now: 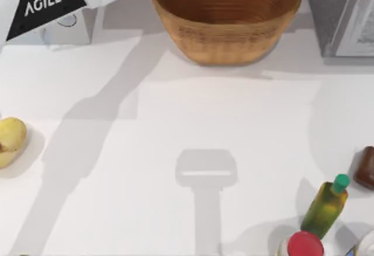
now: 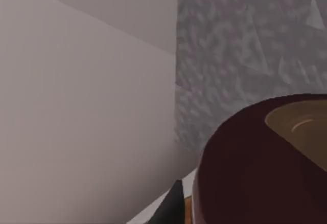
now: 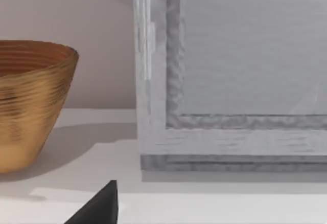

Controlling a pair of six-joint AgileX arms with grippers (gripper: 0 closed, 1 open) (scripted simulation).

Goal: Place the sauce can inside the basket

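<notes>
The sauce can (image 2: 255, 162) sits very close in the left wrist view, showing its dark maroon rim and tan top. My left gripper (image 2: 225, 215) is shut on it, with one dark finger (image 2: 171, 206) beside the can. In the top view my left arm (image 1: 49, 2) is at the far left corner, left of the basket (image 1: 227, 19), a wide light-brown wicker bowl at the back centre. The basket (image 3: 30, 101) also stands off to one side in the right wrist view. My right gripper (image 3: 163, 219) is parked and open, with one dark fingertip (image 3: 102, 203) in view.
A grey cabinet (image 1: 345, 10) stands at the back right, close to the basket. A green-capped olive bottle (image 1: 324, 206), a red-capped container (image 1: 304, 244) and a dark brown object (image 1: 366, 167) crowd the front right. A yellow lumpy object (image 1: 9, 142) lies at the left edge.
</notes>
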